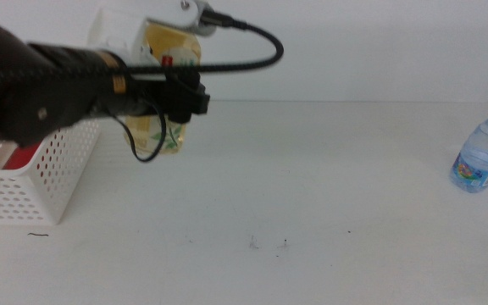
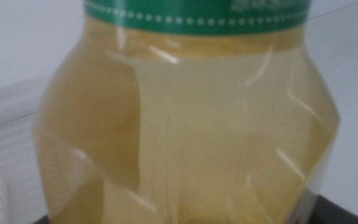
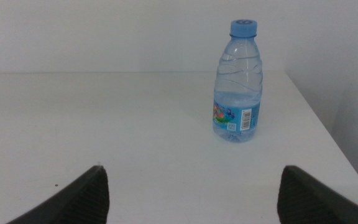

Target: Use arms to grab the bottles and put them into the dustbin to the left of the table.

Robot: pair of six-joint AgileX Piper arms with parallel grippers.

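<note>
Middle view: the left gripper (image 1: 172, 106) clasps the yellow tea bottle (image 1: 169, 85), faceted clear plastic with amber liquid, beside the perforated white dustbin (image 1: 49, 174). Right gripper (image 3: 194, 193) waits, jaws spread wide, the ribbed blue-capped water bottle (image 3: 238, 81) standing upright ahead of it on the smooth white table (image 3: 104, 124).

Bright, even light, faint shadows; the close tea bottle (image 2: 185, 124) blurs.

L arm (image 1: 49, 89) reaches in from left; R gripper (image 3: 194, 193) jaws wide apart.
</note>
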